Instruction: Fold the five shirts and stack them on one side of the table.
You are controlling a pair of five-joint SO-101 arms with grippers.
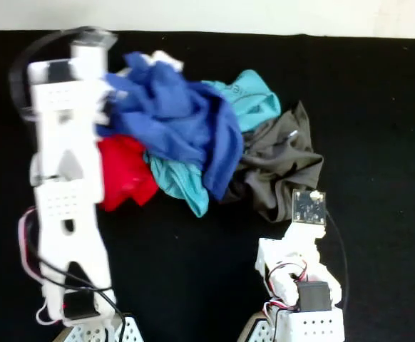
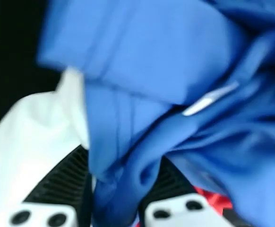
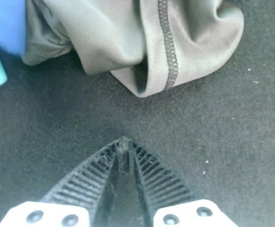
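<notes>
Separating a first shirt: left fingers [image 2: 62, 182] pinch the blue shirt [image 1: 175, 114] atop the pile [image 1: 193, 187]. Right fingers [image 3: 90, 175], closed together and empty, sit just beside the pile. Next, lift it clear and spread it.

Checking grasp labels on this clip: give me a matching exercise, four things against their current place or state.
Things:
1. blue shirt
2. grey shirt
3. red shirt
4. right tool

Places or states:
A. shut on nothing, over bare table
B. pinched in the left tool
C. lying just ahead of the right tool
D. partly under the blue shirt, on the far side of the pile from the grey shirt

Pairs: 1-B, 2-C, 3-D, 4-A
</notes>
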